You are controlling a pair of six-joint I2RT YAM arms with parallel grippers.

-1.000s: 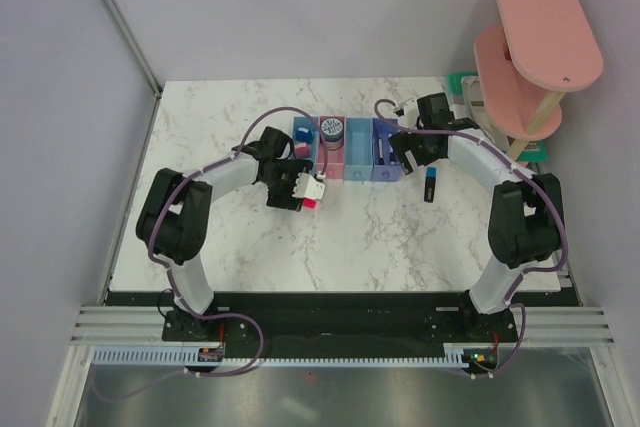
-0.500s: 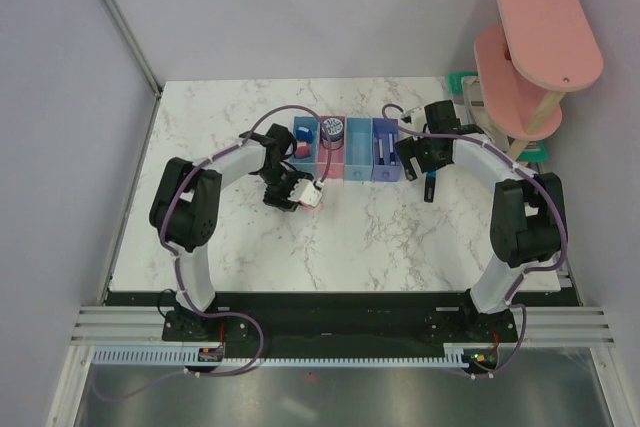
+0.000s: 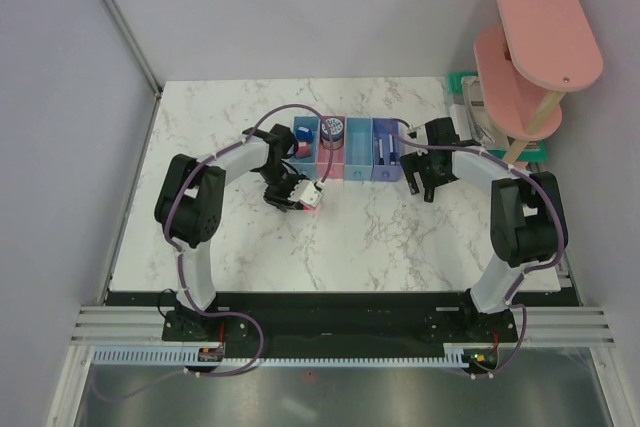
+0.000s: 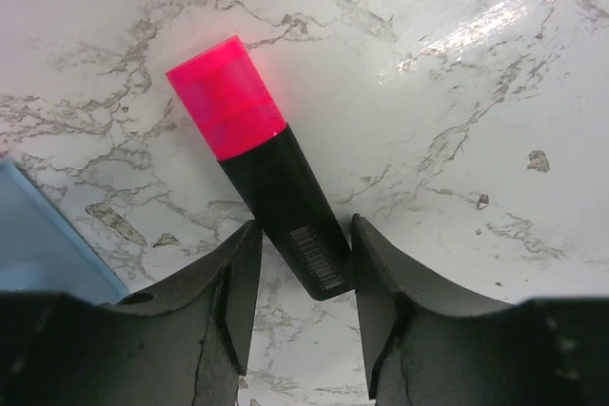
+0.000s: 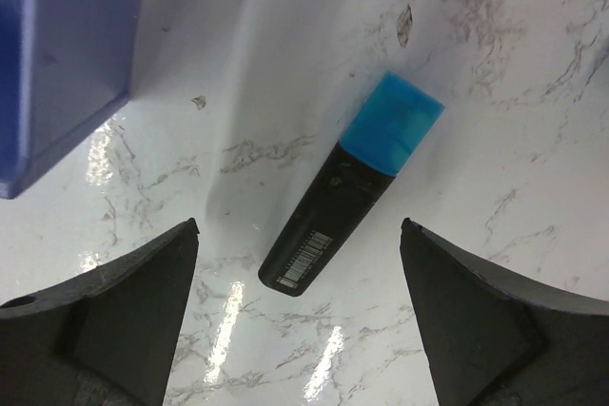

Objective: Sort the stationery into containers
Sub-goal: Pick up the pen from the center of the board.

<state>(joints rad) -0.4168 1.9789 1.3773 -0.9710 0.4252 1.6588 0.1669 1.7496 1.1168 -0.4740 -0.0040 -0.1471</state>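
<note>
Pink-ended highlighter (image 4: pixel 276 192) flat on the table, its black barrel between the closing fingers of left claw (image 4: pixel 304 235) | blue-ended highlighter (image 5: pixel 347 202) flat on table near violet-blue tray (image 5: pixel 57 64), right claw (image 5: pixel 297 227) spread wide either side, not touching it — right wrist view shows this; from above the claw covers it

The marble-patterned table (image 4: pixel 476 140) is glossy (glare streaks show); the pink-capped highlighter (image 4: pixel 266 178) looks smooth plastic.
</note>
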